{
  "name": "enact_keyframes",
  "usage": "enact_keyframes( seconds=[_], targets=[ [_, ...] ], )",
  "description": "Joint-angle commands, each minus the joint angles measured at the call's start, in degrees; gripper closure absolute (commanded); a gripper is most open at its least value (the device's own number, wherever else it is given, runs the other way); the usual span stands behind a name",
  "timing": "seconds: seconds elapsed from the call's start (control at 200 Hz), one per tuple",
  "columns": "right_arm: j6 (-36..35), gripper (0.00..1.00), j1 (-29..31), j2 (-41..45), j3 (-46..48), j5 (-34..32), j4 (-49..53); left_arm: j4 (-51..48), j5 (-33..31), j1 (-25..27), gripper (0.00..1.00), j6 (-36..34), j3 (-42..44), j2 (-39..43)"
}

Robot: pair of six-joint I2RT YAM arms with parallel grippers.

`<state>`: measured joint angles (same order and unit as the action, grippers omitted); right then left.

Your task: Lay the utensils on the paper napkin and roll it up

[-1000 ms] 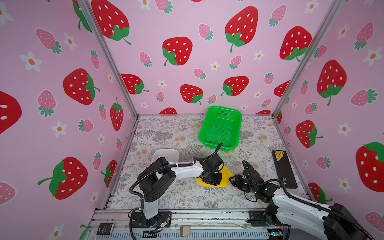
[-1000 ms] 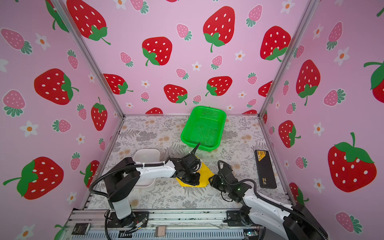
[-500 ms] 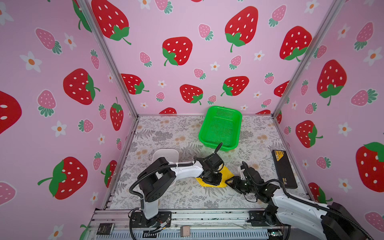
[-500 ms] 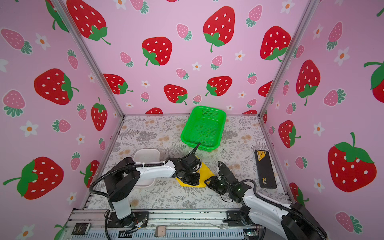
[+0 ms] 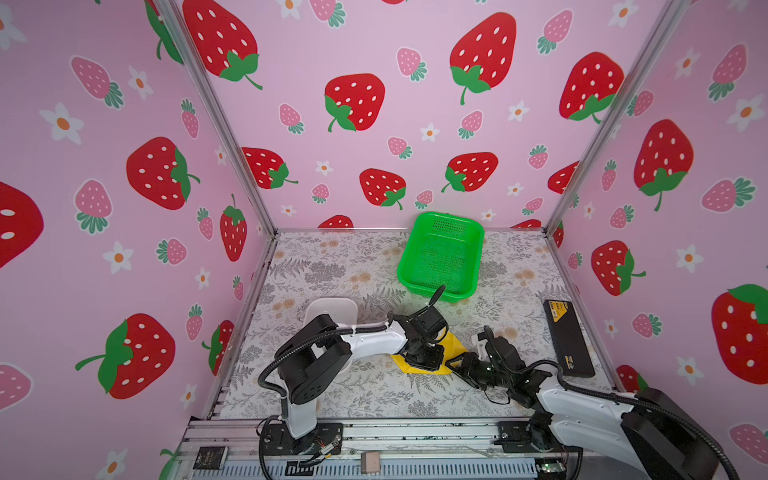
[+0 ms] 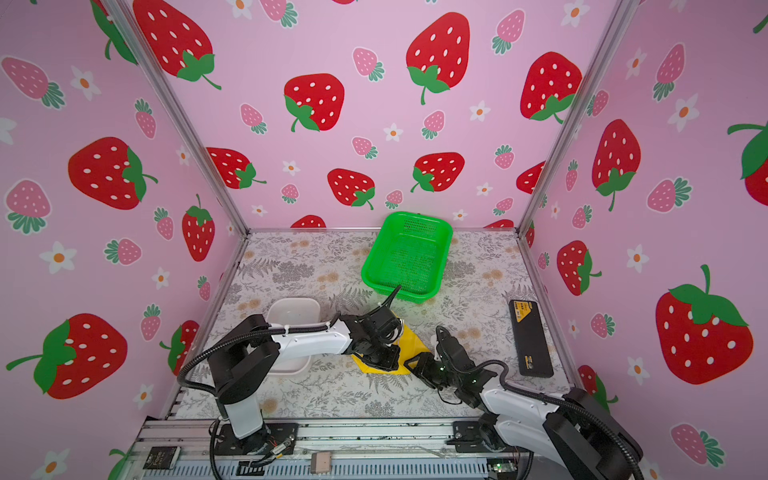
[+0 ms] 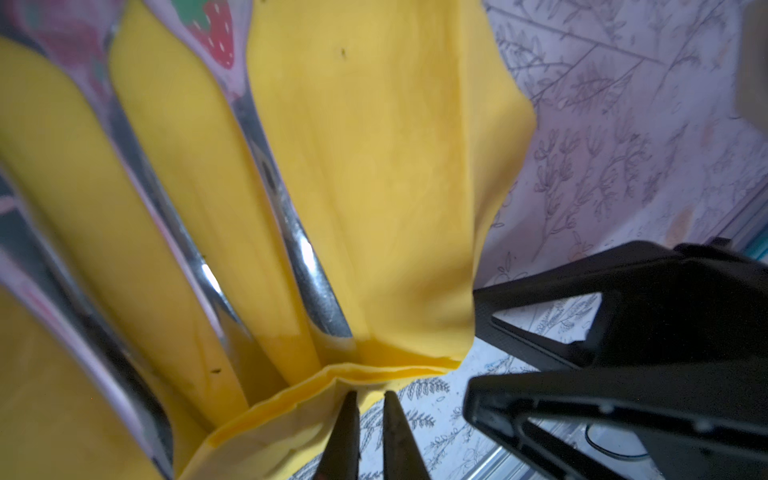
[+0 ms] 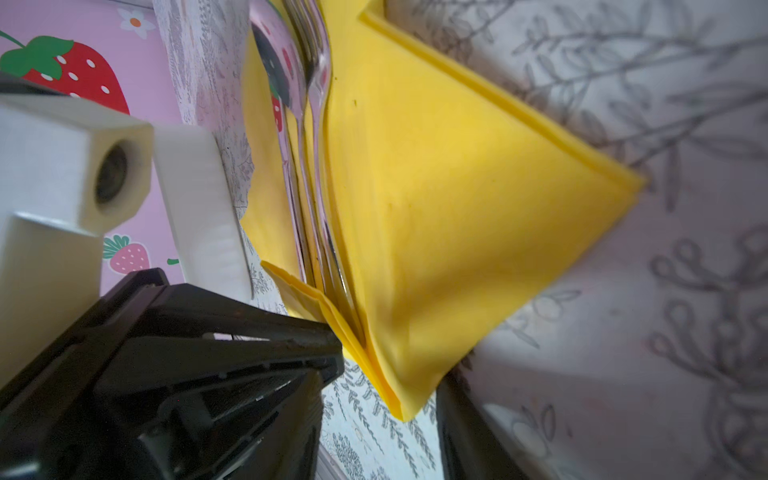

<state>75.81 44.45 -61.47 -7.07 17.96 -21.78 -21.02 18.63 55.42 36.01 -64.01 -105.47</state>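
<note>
The yellow paper napkin (image 5: pixel 454 344) (image 6: pixel 409 345) lies folded on the floral cloth, mostly under my left gripper (image 5: pixel 430 365) (image 6: pixel 384 362). In the wrist views the utensils (image 7: pixel 309 270) (image 8: pixel 309 95) show as shiny silver stems and heads tucked between the napkin's (image 7: pixel 374 166) (image 8: pixel 457 208) folds; only the ends of their handles are hidden. My left gripper (image 7: pixel 370 399) is shut on the napkin's folded edge. Just to its right, my right gripper (image 5: pixel 456 365) (image 6: pixel 412 362) (image 8: pixel 382 436) is open, with the napkin's corner between its fingers.
A green mesh basket (image 5: pixel 405 270) (image 6: pixel 370 270) stands behind the arms. A white tray (image 5: pixel 332 305) (image 6: pixel 291 307) lies at the left, partly under the left arm. A black box (image 5: pixel 567 336) (image 6: pixel 532 340) lies along the right wall. Pink walls close three sides.
My right gripper has moved left up to the napkin's corner and its jaws have widened. The left gripper has stayed in place on the napkin.
</note>
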Motion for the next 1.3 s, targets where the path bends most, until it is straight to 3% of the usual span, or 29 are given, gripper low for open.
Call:
enact_keyframes(
  seconds=[0.0,0.12,0.385,0.64,0.925,1.126,1.296],
  targets=[
    [4.6,0.49,-1.4,-0.8,3.1,-1.8,-11.9,-1.0,-0.1,0.2,0.85,-0.5,-2.2,-1.3],
    [7.1,0.49,-3.4,-3.3,5.2,1.2,-23.8,-0.9,-0.2,0.3,0.85,-0.3,-2.2,-1.4],
    [0.6,0.44,-5.7,-10.3,-1.1,8.6,-24.0,-0.9,-0.6,0.3,0.85,-0.2,-1.9,-1.1],
    [-1.8,0.41,-6.3,-12.1,-2.6,8.3,-20.1,-0.7,-1.4,0.2,0.85,0.0,-1.2,-0.3],
    [-5.2,0.39,-6.3,-7.4,-2.5,9.6,-13.4,-0.8,-1.5,0.3,0.85,0.0,-1.3,-0.3],
    [-4.4,0.38,-5.7,-7.2,-2.1,14.0,-8.7,-0.8,-1.6,0.2,0.85,0.1,-1.4,-0.3],
    [-1.9,0.38,-4.2,-7.2,0.1,14.0,-11.2,-0.7,-1.6,0.2,0.85,0.1,-1.2,-0.2]
  ],
)
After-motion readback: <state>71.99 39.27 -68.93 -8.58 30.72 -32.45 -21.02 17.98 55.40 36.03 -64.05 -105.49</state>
